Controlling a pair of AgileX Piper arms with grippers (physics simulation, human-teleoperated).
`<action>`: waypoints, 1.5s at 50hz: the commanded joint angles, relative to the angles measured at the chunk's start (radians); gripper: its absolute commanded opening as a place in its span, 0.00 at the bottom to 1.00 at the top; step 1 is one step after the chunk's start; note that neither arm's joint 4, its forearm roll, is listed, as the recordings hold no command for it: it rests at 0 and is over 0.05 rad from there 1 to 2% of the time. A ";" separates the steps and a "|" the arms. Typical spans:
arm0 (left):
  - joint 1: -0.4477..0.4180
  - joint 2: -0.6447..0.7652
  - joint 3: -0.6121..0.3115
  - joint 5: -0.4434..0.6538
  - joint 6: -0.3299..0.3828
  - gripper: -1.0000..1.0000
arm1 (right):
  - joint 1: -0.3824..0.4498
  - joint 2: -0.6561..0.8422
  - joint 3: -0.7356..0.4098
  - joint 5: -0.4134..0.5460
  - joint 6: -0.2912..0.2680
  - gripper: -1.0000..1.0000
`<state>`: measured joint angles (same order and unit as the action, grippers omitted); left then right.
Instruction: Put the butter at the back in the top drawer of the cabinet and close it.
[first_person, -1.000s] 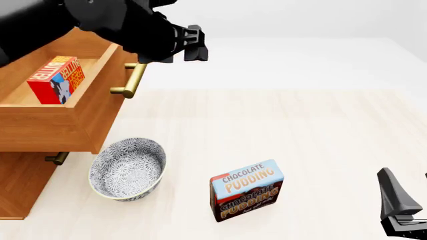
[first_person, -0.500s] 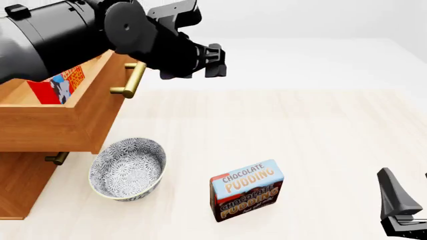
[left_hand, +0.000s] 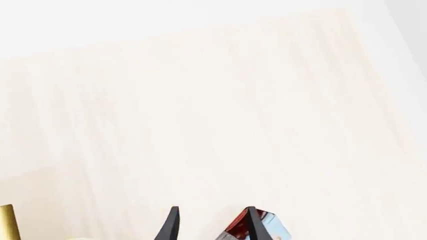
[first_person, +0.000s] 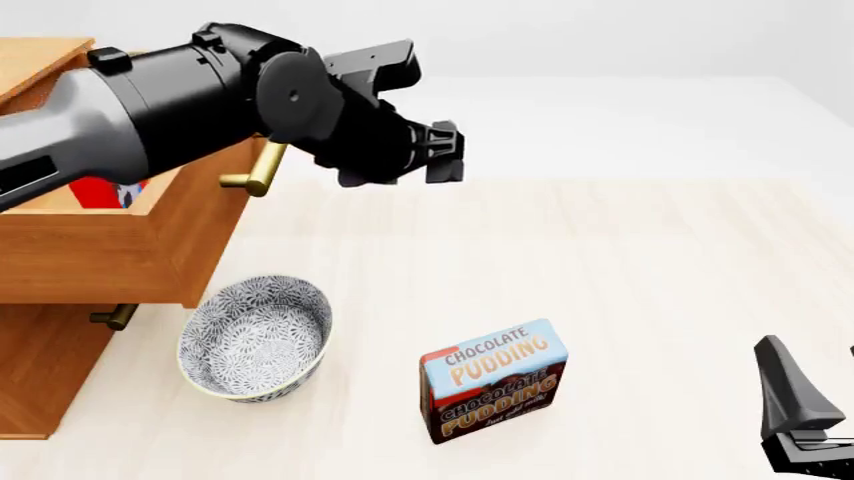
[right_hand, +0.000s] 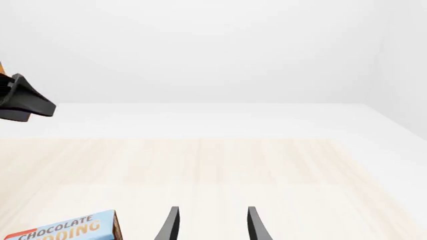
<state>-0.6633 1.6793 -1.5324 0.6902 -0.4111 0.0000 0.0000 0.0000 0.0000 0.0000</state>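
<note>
- The left arm's black pincer hangs in the air with its two fingers spread and nothing between them, as the left wrist view shows by the empty gap between the tips.
- It sits above the tabletop toward the far-left corner, just off the front face of the top drawer.
- That top drawer, a wide light-brown wooden box with a brass bar handle, stands pulled well out of the light-brown wooden cabinet along the left edge.
- The butter, a small red box, is already inside the drawer; only a sliver of red shows behind the left arm's grey forearm.
- What matters next: the drawer front and handle lie to the left of the pincer, close by, and the handle's long axis runs roughly fore-and-aft, so I judge a leftward push on the front would shut it.
- The left arm is by far the nearer one.
- The right arm's black pincer rests low by the near-right corner, fingers apart and empty, well away from the cabinet.
</note>
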 joint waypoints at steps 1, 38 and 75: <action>0.007 0.011 0.022 -0.015 -0.005 1.00 | 0.000 0.000 0.000 0.000 0.000 1.00; 0.103 0.011 0.060 -0.036 0.027 1.00 | 0.000 0.000 0.000 0.000 0.000 1.00; 0.178 -0.021 0.108 -0.036 0.059 1.00 | 0.000 0.000 0.000 0.000 0.000 1.00</action>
<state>-0.5047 1.6625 -1.4383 0.6546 -0.3586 0.0000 0.0000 0.0000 0.0000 0.0000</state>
